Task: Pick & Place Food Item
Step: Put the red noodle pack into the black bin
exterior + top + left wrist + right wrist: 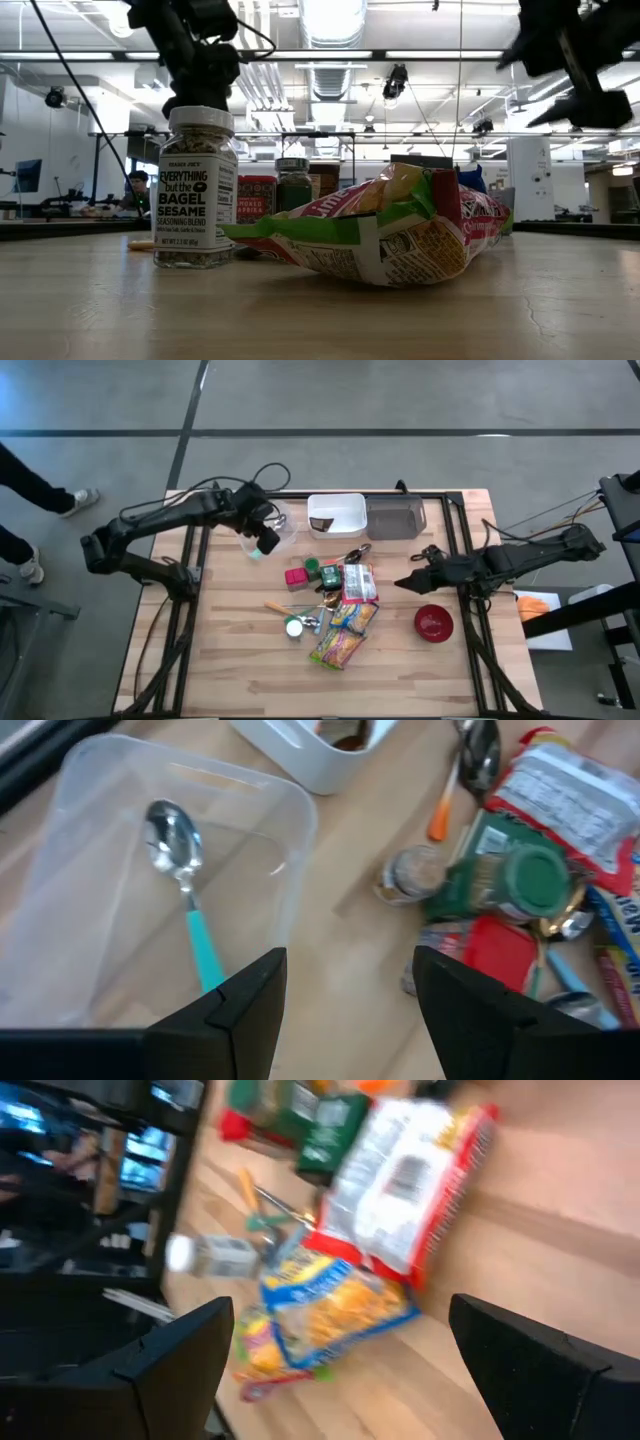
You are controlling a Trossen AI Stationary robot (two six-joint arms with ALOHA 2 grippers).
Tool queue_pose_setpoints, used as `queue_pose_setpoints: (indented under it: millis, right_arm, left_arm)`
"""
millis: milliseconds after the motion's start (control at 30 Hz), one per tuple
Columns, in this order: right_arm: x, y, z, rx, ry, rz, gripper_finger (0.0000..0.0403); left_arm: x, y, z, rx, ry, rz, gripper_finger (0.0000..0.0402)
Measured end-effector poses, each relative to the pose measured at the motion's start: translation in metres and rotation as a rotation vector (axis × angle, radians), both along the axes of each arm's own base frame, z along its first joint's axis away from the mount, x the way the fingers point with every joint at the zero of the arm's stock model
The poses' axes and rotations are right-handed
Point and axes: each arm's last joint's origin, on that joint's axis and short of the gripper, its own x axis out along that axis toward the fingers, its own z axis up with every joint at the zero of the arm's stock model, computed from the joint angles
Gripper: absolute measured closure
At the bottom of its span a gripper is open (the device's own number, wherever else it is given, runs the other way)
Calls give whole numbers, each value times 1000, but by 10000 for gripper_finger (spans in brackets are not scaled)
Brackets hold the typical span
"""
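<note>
A pile of food items lies mid-table: a red-edged snack bag (358,582), a yellow bag (355,615), a green-and-pink bag (338,648), a red jar (296,576), a green-lidded jar (328,573) and a seasoning jar (293,627). My left gripper (350,1020) hovers open above the clear tub (150,900), nothing between its fingers. A teal-handled spoon (185,890) lies on the tub's floor. My right gripper (340,1380) stands open in the air to the right of the pile (405,582), pointing toward the bags (400,1180).
A white bin (335,515) and a dark bin (395,518) stand along the far edge, right of the clear tub (280,525). A red bowl (433,623) sits near the right arm. Loose spoons and an orange-handled utensil (280,607) lie among the food.
</note>
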Motion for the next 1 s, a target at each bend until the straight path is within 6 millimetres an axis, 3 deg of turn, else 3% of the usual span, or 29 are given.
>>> queue_pose_setpoints:
  millis: [133,267,700,1000]
  right_arm:
    - [2,1,-19,28,34,8,37]
    - [12,4,-24,78,2,-20,37]
    - [68,14,-42,176,196,-147,37]
    - [92,7,-63,152,206,-143,37]
  left_arm:
    - [5,-12,0,8,2,-21,181]
    - [10,-19,1,20,-17,-60,181]
    - [10,-21,3,80,-4,-172,182]
    - [10,-21,3,128,12,-259,182]
